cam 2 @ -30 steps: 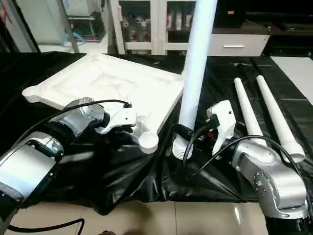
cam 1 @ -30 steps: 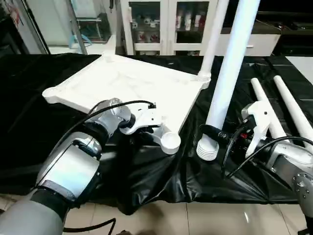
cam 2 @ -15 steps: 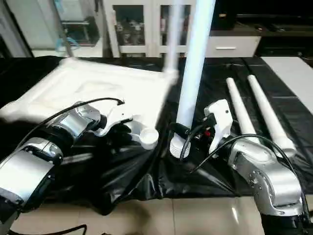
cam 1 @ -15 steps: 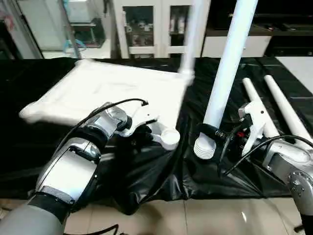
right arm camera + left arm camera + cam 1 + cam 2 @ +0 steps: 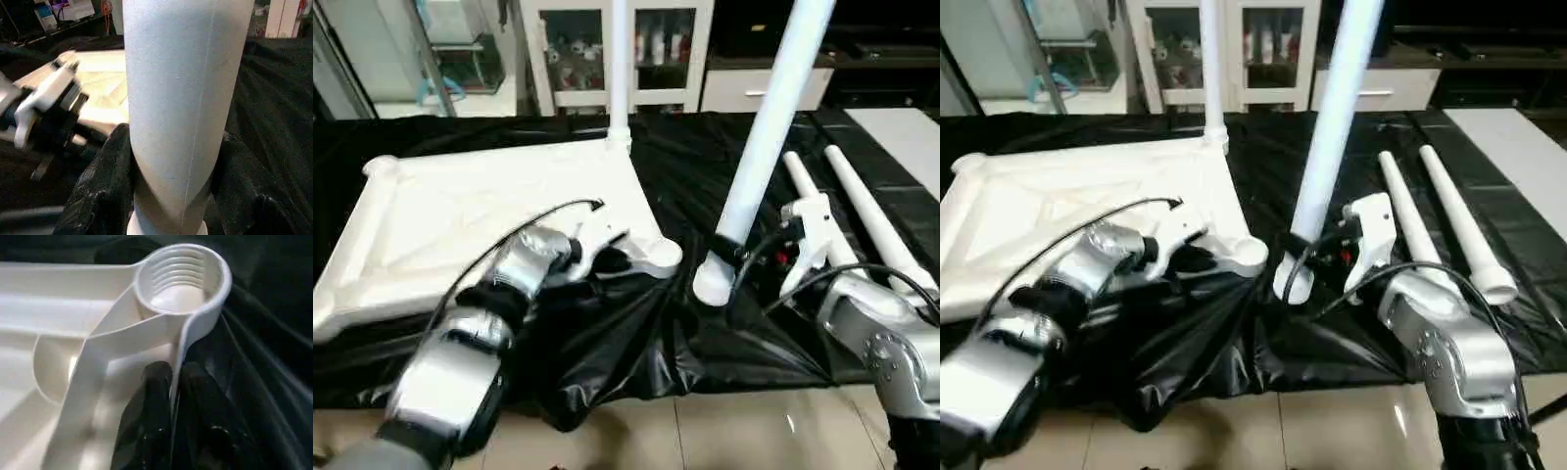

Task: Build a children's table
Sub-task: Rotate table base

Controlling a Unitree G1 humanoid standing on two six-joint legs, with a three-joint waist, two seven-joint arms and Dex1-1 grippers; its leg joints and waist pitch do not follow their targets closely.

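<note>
The white tabletop (image 5: 460,215) lies underside up on the black cover. One white leg (image 5: 619,69) stands upright in its far corner socket. My left gripper (image 5: 612,259) is shut on the tabletop's rim just left of the near right corner socket (image 5: 181,279), with a black finger (image 5: 151,396) on each side of the wall. My right gripper (image 5: 734,250) is shut on a second leg (image 5: 766,147), which leans nearly upright. That leg's thick end (image 5: 710,284) sits low by the cover, just right of that socket. In the right wrist view the leg (image 5: 186,98) rises between my fingers (image 5: 105,186).
Two more white legs (image 5: 815,211) (image 5: 876,220) lie side by side on the black cover (image 5: 636,343) to my right. White cabinets (image 5: 656,49) stand behind the table. The cover's front edge hangs over tiled floor (image 5: 607,431).
The view has shifted. The tabletop has turned on the cover in my left gripper's hold, so its near right socket now lies closer to the end of the leg in my right gripper.
</note>
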